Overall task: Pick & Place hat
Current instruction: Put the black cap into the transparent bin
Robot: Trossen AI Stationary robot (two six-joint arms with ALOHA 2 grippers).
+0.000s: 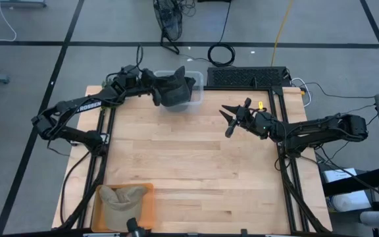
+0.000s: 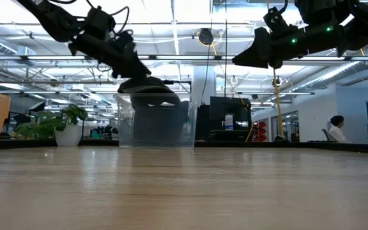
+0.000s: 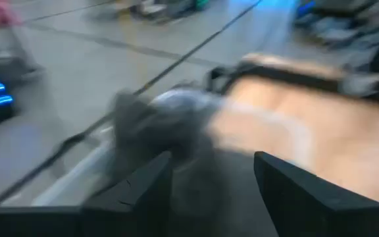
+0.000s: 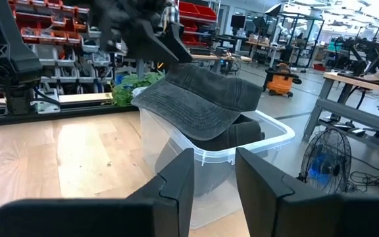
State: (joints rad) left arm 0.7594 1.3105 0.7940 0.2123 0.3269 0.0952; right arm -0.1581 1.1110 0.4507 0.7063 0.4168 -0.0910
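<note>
- Left gripper (image 1: 155, 89) fingers (image 3: 143, 181): spread apart, clamped on nothing, poised over the back edge of the grey hat (image 4: 202, 99) at the far side of the table (image 1: 196, 164).
- Grey hat: draped brim-outward across the top of the clear bin (image 4: 268, 141), resting on dark fabric (image 4: 242, 131) inside it, crown above the rim.
- Clear bin: standing at the far edge of the table, left of centre.
- Right gripper (image 1: 227, 118): held in the air right of the bin, well apart from it, pointed at the hat, fingers parted and empty.
- Tan hat (image 1: 120, 197): lying on an orange tray (image 1: 147, 197) at the near left corner.
</note>
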